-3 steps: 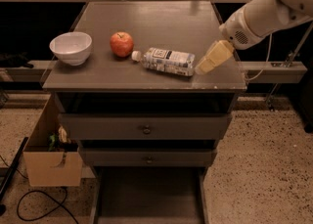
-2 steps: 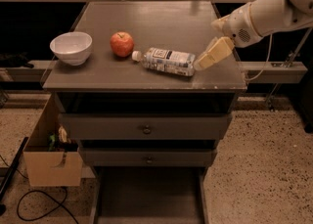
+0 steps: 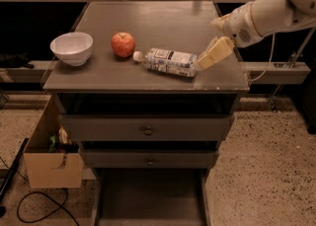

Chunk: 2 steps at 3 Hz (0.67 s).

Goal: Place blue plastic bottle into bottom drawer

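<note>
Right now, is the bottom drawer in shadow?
Yes; in the camera view the open grey-brown bottom drawer sits in dim shadow, the flat grey cabinet top is better lit, and the robot's pale hand, by the clear blue-labelled plastic bottle, catches light.

The bottom drawer (image 3: pixel 148 198) runs off the lower edge; the tool (image 3: pixel 203 62), beside the bottle (image 3: pixel 170 62), has its arm (image 3: pixel 266 15) cropped.

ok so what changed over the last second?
The gripper edged slightly up and left in the camera view, and its tip is now by the base end of the blue plastic bottle. No visible grasp or release. The bottle lies where it did on the cabinet top, and the apple, bowl and pulled-out bottom drawer are unchanged.
</note>
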Motion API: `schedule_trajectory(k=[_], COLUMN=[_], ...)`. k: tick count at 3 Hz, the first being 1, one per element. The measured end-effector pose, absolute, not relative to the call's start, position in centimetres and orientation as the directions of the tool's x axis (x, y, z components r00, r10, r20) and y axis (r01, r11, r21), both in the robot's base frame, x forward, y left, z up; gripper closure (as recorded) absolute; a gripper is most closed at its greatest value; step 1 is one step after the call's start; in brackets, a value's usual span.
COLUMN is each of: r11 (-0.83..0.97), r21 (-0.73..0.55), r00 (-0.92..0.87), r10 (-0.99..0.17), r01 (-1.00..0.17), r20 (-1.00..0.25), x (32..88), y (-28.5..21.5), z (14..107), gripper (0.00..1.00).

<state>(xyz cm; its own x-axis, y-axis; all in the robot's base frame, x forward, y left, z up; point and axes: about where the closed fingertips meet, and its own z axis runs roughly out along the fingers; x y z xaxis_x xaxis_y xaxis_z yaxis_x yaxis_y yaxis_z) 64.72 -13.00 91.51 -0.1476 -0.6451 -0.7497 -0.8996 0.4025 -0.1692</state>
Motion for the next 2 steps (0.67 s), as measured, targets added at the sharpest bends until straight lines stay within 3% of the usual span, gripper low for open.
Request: schedule_trajectory(k=[2], r11=[0.408], r21=[-0.157], r00=[-0.163], r10=[-0.646], r01=[-0.899], r20=[-0.746], x=[65.2], y=[-11.1], z=[89.0], gripper=[0.0])
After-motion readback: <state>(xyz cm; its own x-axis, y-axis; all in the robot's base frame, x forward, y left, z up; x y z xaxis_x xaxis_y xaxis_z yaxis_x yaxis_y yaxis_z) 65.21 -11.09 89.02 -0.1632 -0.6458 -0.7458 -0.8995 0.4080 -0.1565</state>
